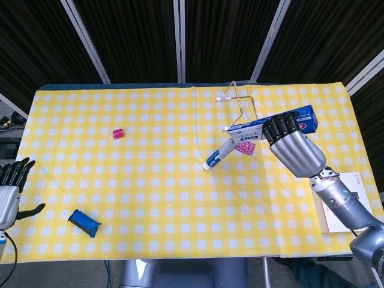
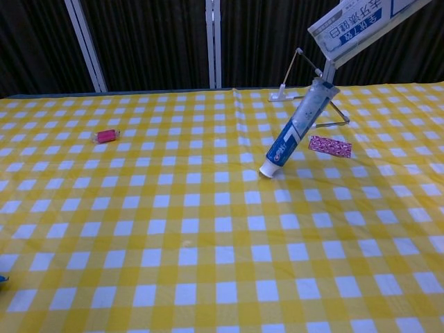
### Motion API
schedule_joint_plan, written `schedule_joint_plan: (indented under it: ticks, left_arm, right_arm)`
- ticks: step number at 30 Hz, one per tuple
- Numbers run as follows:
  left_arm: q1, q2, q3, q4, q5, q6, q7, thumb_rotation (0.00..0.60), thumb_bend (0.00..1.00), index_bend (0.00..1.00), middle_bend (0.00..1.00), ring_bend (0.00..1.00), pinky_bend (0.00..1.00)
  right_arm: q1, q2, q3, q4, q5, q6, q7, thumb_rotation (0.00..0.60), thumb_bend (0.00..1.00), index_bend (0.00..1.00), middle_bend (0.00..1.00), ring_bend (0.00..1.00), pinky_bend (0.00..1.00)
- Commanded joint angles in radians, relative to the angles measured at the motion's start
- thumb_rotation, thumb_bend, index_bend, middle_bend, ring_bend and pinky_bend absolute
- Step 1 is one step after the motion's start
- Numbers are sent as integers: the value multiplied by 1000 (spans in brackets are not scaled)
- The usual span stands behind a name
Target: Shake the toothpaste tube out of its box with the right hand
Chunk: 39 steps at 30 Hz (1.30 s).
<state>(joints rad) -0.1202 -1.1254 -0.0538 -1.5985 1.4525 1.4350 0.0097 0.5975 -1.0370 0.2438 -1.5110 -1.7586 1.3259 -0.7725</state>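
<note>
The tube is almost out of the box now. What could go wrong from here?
The tube stands tilted on its cap, its flat end just at the mouth of the box. Once free it will probably topple, and it could land on the pink packet or strike the wire stand close behind. If the right hand lifts unevenly, the flat end may catch in the box and drag the tube along.

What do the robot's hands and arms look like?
The right hand has a smooth silver-grey shell and black fingers. Its arm is rounded silver-grey metal with a small red and white bit at the wrist. The left hand looks the same: silver with black fingers.
</note>
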Motion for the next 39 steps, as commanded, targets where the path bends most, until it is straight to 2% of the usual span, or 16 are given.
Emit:
schedule_joint_plan:
  ticks: [1,3,10,16,19,21,23,26,31,34,39]
  left_arm:
    - [-1,-2,0,0,-1,-3,4,600,0,0,0,0,0]
    - [-2,-3,1,-1,-2,-4,8,600,0,0,0,0,0]
    - [-3,-6,3,-2,-3,-8,17,600,0,0,0,0,0]
    - [-4,-8,1,-1,-8,-11,19,600,0,0,0,0,0]
    - [-5,-7,1,1,-11,-13,16,600,0,0,0,0,0]
    - [-6,-6,0,3,-14,-17,14,600,0,0,0,0,0]
    - [-7,-5,1,2,-15,-20,11,600,0,0,0,0,0]
    - [-7,-3,1,2,-17,-21,9,600,0,0,0,0,0]
    - [-5,3,1,3,-15,-20,-4,600,0,0,0,0,0]
    - [-1,7,2,3,-10,-11,-15,600,0,0,0,0,0]
    - [10,17,5,-1,4,10,-36,600,0,0,0,0,0]
  right_arm:
    - [-38,-43,21,-37,151,2,210,600,327,439,461,411,442]
    - [-50,-50,13,-79,211,-28,310,600,327,440,461,411,442]
    - [-63,-90,-26,-133,284,-98,478,600,329,440,462,411,442]
    - [-53,-164,-77,-108,308,-169,504,600,327,433,450,411,442]
    - [-50,-213,-98,-83,314,-186,494,600,318,325,332,339,414]
    - [-48,-242,-113,-75,335,-212,472,600,251,128,142,200,314]
    - [-40,-247,-122,-100,375,-262,468,600,178,20,32,107,233]
    - [-37,-242,-118,-135,406,-281,477,600,146,0,0,55,187]
    - [-63,-199,-130,-187,380,-232,462,600,148,0,0,51,172]
    - [-103,-146,-156,-206,312,-160,470,600,148,0,0,51,146]
    - [-192,-74,-208,-171,184,-3,525,600,146,1,4,47,134]
